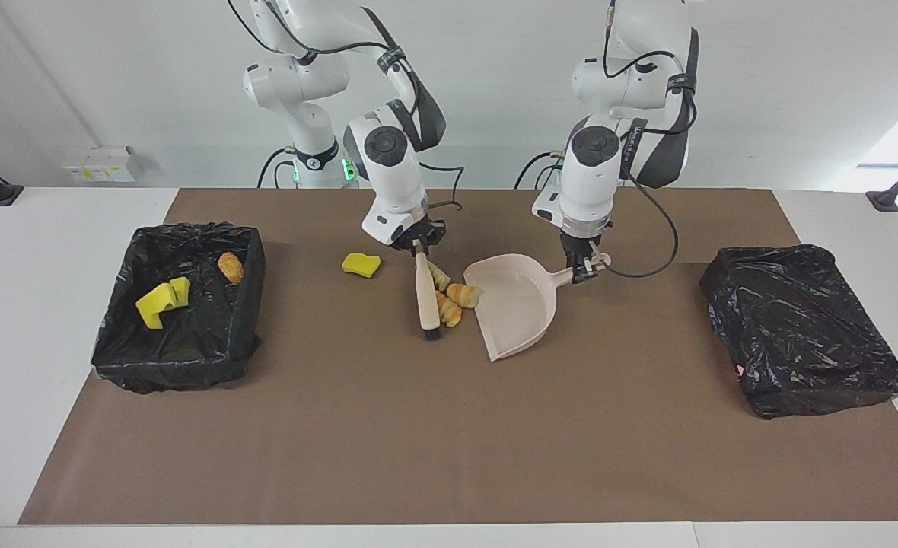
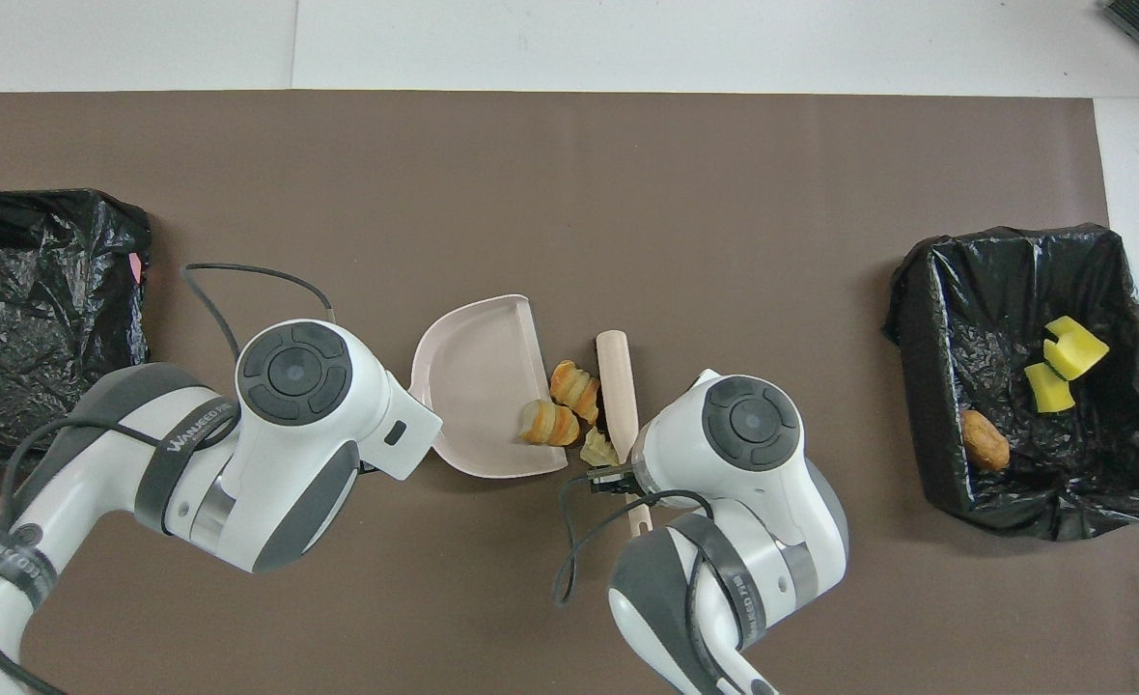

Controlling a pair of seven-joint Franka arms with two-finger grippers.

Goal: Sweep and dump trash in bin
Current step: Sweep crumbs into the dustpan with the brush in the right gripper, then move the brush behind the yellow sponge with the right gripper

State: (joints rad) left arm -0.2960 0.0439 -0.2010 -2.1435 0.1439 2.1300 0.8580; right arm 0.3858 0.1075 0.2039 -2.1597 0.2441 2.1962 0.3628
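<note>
A brown mat (image 1: 449,426) covered the white table (image 1: 53,396), with two boxes lined in black bags standing at its ends. The open bin (image 1: 183,358) at the right arm's end held three scraps: two yellow sponge pieces (image 1: 161,301) and a tan bread lump (image 1: 230,267). The second bag-covered box (image 1: 803,327) sat at the left arm's end.

Near the middle of the mat, the left gripper (image 1: 584,266) was clamped on the handle of the beige dustpan (image 1: 514,304), whose open mouth faced the brush. The right gripper (image 1: 417,247) was closed on the handle of the beige brush (image 1: 424,293), its dark bristles resting on the mat.

Three scraps were bunched between brush and pan: one bread-like lump (image 2: 550,423) lay across the pan's lip, a second orange lump (image 2: 575,386) touched the brush, and a pale yellow-green piece (image 2: 597,448) sat just beside the brush handle, nearer to the robots.

One yellow sponge scrap (image 1: 361,264) lay alone on the mat between the brush and the open bin.
</note>
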